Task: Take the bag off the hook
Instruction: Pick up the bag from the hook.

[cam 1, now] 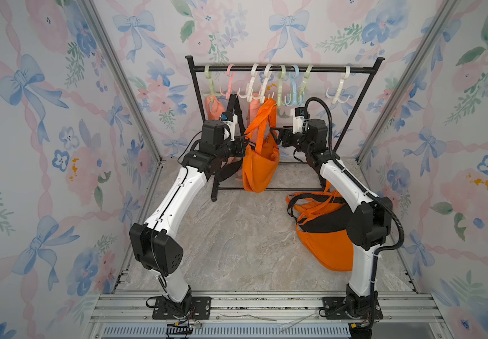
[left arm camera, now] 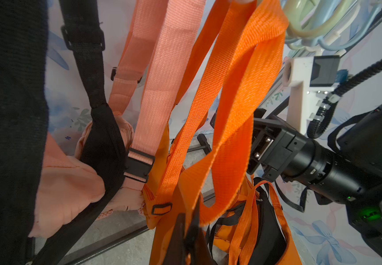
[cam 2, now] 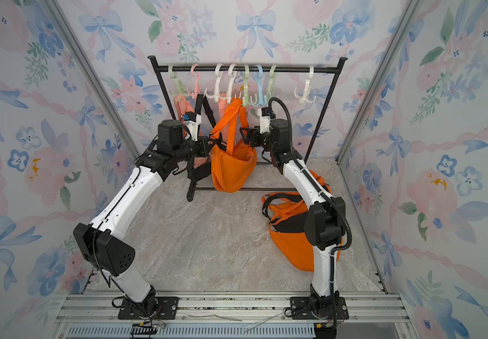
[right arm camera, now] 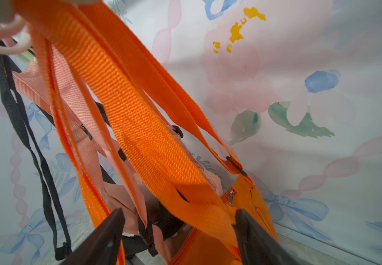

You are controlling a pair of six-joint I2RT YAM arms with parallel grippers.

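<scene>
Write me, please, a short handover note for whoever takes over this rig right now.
Left end effector: shut on the strap of the hanging orange bag.
Right end effector: open, jaws either side of the same strap, not gripping.
Things: the bag hangs by its strap from a pale hook on the rack. A second orange bag lies on the table by the right arm.
Done: strap grasped on the left side.
Left: lift the strap loop over the hook's tip, probably with both arms, then bring the bag away.
</scene>
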